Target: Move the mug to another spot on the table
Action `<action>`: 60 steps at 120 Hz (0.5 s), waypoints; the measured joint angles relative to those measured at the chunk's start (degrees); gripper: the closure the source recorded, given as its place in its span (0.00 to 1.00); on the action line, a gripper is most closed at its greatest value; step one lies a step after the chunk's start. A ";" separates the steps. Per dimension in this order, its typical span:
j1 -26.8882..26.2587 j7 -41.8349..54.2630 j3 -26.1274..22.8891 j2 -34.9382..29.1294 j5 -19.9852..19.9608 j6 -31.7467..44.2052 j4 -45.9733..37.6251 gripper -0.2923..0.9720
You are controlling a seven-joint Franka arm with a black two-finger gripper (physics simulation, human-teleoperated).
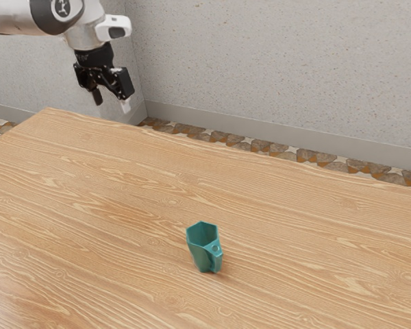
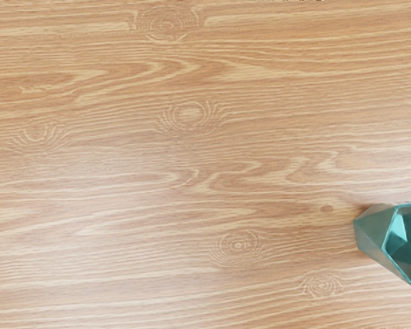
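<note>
1. Mug (image 1: 205, 247): teal, faceted, upright on the worktop (image 1: 294, 226), towards its near edge in the exterior view, handle turned to the camera. In your wrist view the mug (image 2: 394, 241) sits off to one side of the hand, not beneath it.
2. Jaws: parted wide, holding nothing, high over the worktop's far corner at the exterior view's left, well apart from the mug.
3. Wall (image 1: 274, 62): grey, speckled, behind.

Status: as I judge it, nothing is done yet. Approach, grasp, lift, carry and set-down all remain for you.
</note>
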 joint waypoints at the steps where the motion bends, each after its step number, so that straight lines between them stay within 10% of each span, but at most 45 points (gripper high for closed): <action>1: -0.28 0.00 0.00 0.01 0.01 0.06 -0.01 0.25; 46: 0.16 -0.77 -0.16 -6.21 -0.10 5.56 -11.46 0.25; 60: -7.10 -3.16 -1.68 -10.41 -0.33 7.29 -17.57 0.25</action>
